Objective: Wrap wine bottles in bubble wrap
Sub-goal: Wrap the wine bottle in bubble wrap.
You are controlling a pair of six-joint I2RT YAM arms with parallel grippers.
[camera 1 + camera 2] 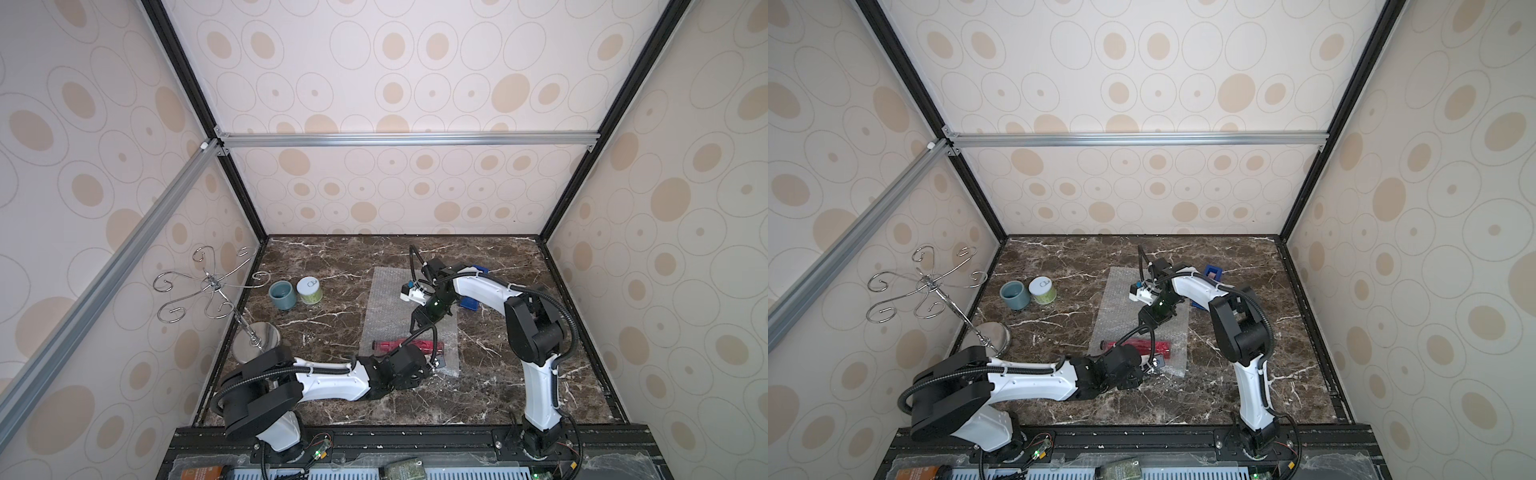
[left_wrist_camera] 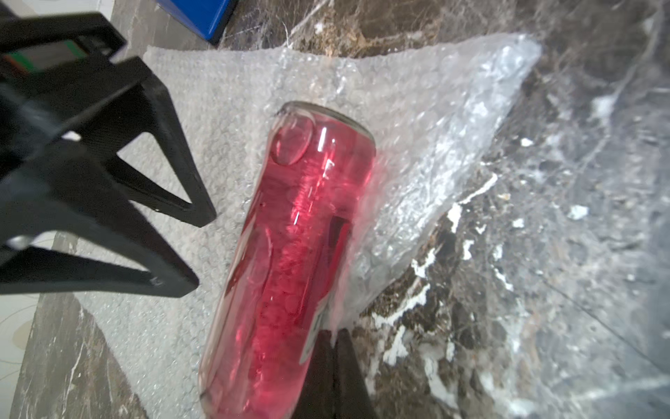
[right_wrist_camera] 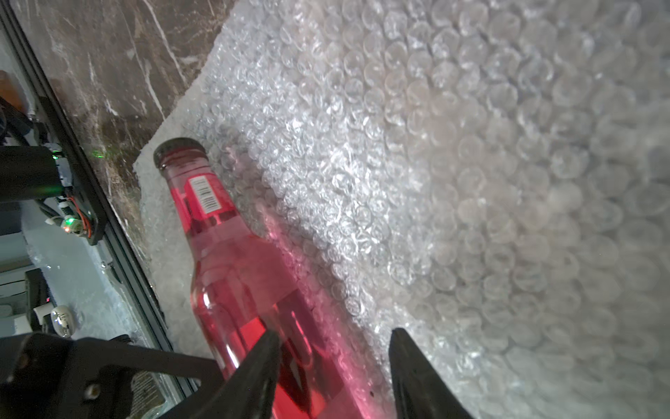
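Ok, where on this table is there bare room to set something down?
The marble table is bare between the green-and-white jar and the bubble wrap, along the back wall, and in front between the left arm and right arm. Crowded: the wrap's near end, where the bottle, left gripper and right gripper meet, and by the blue tape dispenser.

Both arms look alike from here: the left arm (image 1: pixel 332 382) and the right arm (image 1: pixel 538 395) have glossy white shells on the long links and matte black housings at the joints. Ribbed black hose (image 1: pixel 566 311) loops along each, cinched with white zip ties (image 1: pixel 308 369) (tiny dark screws dot the white shells). The right gripper (image 3: pixel 333 332) ends in black, wedge-shaped fingers (image 3: pixel 417 381) with pointed tips.
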